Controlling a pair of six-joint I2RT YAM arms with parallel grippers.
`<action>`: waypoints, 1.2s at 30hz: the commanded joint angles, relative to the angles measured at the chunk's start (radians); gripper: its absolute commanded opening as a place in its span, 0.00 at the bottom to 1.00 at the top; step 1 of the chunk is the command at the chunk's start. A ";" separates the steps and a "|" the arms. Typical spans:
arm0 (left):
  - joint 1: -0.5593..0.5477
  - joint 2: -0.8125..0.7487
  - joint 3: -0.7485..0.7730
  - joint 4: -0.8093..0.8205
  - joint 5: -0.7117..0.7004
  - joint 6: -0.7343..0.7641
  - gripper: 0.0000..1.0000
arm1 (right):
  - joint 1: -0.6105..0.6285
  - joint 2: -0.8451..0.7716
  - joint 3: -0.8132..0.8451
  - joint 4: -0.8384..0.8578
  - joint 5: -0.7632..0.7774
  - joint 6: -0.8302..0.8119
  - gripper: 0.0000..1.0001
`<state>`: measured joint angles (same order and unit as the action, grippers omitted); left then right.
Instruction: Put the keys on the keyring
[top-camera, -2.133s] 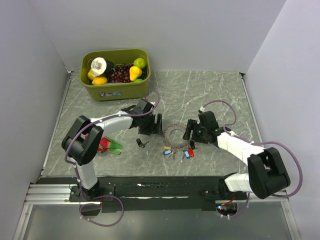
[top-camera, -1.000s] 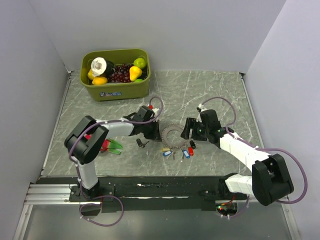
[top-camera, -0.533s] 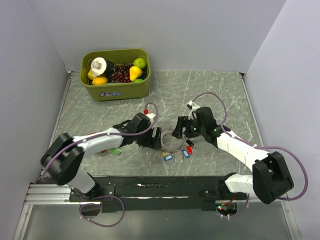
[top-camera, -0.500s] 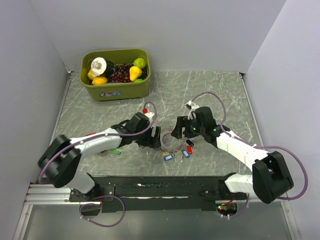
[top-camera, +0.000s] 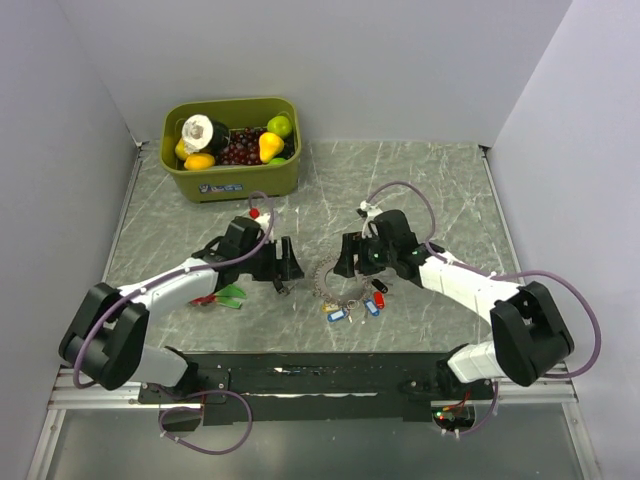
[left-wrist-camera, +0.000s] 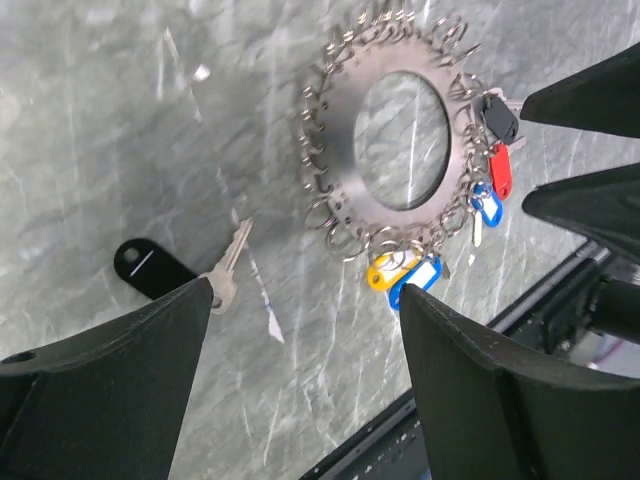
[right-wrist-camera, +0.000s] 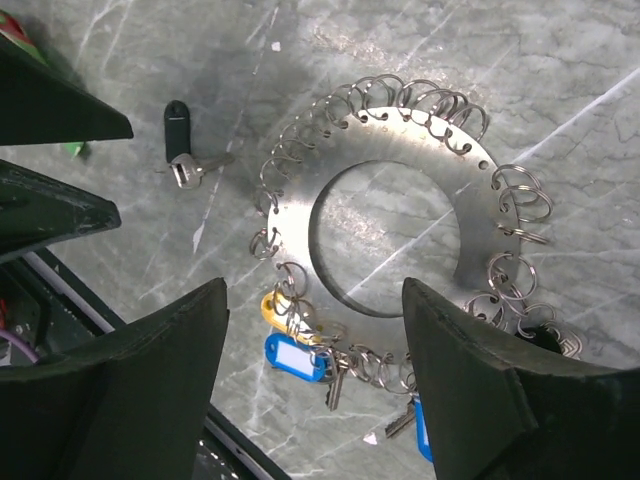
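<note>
The keyring (top-camera: 338, 281) is a flat grey metal ring edged with many small split rings; it lies on the marble table. It also shows in the left wrist view (left-wrist-camera: 338, 178) and the right wrist view (right-wrist-camera: 420, 152). Yellow (right-wrist-camera: 275, 308), blue (right-wrist-camera: 297, 357), red (left-wrist-camera: 500, 170) and black (left-wrist-camera: 500, 118) keys hang on its near edge. A loose black-headed key (left-wrist-camera: 150, 268) lies left of the ring, also seen from the right wrist (right-wrist-camera: 177, 125). My left gripper (left-wrist-camera: 305, 300) is open above the table beside this key. My right gripper (right-wrist-camera: 315, 290) is open above the ring.
A green bin (top-camera: 232, 182) with fruit stands at the back left. A red and green object (top-camera: 222, 294) lies under the left arm. Grey walls close in both sides and the back. The black rail runs along the near edge.
My left gripper has drawn back left from the ring toward the loose black key. My right gripper has moved left over the ring. Both stay open and empty.
</note>
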<state>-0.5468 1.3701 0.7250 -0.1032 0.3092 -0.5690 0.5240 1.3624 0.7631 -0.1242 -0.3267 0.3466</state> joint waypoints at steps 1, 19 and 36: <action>0.030 0.023 -0.027 0.148 0.169 -0.049 0.81 | 0.007 0.033 0.054 0.003 -0.005 0.008 0.72; 0.182 0.213 -0.112 0.533 0.452 -0.207 0.73 | -0.038 0.052 0.067 -0.031 0.060 0.032 0.66; 0.076 0.484 0.209 0.148 0.228 -0.058 0.67 | -0.237 -0.019 -0.080 -0.103 -0.070 0.091 0.65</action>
<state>-0.4171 1.8088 0.8818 0.1299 0.5808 -0.6670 0.2829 1.3746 0.7067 -0.1875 -0.3382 0.4206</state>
